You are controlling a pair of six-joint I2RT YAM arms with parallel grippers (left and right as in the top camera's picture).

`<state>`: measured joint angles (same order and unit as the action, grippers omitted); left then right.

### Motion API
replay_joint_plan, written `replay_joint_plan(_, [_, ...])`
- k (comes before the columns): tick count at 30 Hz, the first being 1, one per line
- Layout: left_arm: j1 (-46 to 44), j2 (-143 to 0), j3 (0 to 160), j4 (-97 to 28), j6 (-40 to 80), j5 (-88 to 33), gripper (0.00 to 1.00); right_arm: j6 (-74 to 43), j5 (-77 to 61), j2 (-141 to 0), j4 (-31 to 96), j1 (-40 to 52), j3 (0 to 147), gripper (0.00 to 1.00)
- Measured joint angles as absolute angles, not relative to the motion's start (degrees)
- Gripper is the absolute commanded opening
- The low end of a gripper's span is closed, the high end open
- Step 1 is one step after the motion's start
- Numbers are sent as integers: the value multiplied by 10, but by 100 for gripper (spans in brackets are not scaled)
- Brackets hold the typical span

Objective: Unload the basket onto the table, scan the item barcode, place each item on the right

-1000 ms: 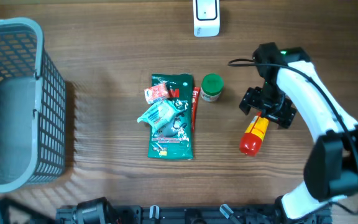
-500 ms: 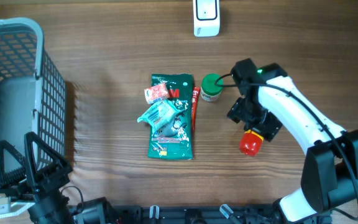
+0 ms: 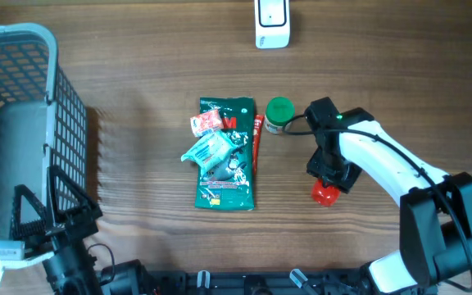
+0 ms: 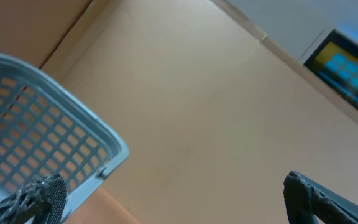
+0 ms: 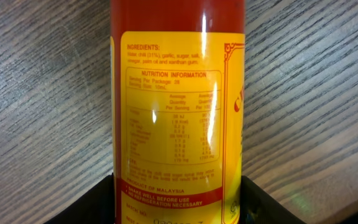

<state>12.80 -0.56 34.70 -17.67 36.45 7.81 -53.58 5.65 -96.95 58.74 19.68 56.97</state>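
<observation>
A red chilli sauce bottle [image 5: 178, 93] with a yellow label lies on the wooden table. In the overhead view only its red base end [image 3: 324, 193] shows from under my right gripper [image 3: 332, 172]. The right wrist view shows the black fingers [image 5: 98, 202] pressed against both sides of the bottle, so the right gripper [image 5: 178, 208] is shut on it. No barcode shows on the label side facing the camera. A white scanner [image 3: 271, 23] stands at the table's far edge. My left gripper [image 3: 52, 205] hangs open by the basket, its fingers wide apart around nothing [image 4: 176, 199].
A grey mesh basket [image 3: 23, 49] fills the left side, and its rim [image 4: 42, 137] shows in the left wrist view. A green packet [image 3: 226, 156] with small snack packs and a red tube [image 3: 258, 143] lies mid-table. A green-lidded jar [image 3: 279, 115] stands just left of the right arm.
My right gripper has slid left and down along the bottle and its jaws have closed onto it. The left arm has come down into view at the bottom left.
</observation>
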Motion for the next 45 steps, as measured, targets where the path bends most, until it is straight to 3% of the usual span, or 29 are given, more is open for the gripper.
replay_joint_plan(5, [128,-6,347,-219,366,78,100,-499,55,-963,564,197,562,56])
replay_joint_plan(12, [128,-6,347,-337,366,75,100,-257,-109,-962,428,195,561,57])
replay_joint_plan(17, [126,-5,348,-417,366,74,100,-132,-231,-972,437,196,548,63])
replay_joint_plan(23, [125,-5,348,-461,368,76,100,-69,-286,-976,474,196,547,68])
replay_joint_plan(27, [125,-5,348,-514,368,76,100,-26,-343,-976,488,196,547,77])
replay_joint_plan(35, [125,-5,347,-643,368,76,100,1,-374,-976,489,196,547,100])
replay_joint_plan(43, [125,-5,347,-643,368,76,100,-67,-299,-978,585,196,655,99])
replay_joint_plan(45, [125,-5,347,-643,368,76,100,-104,-251,-978,602,196,693,93])
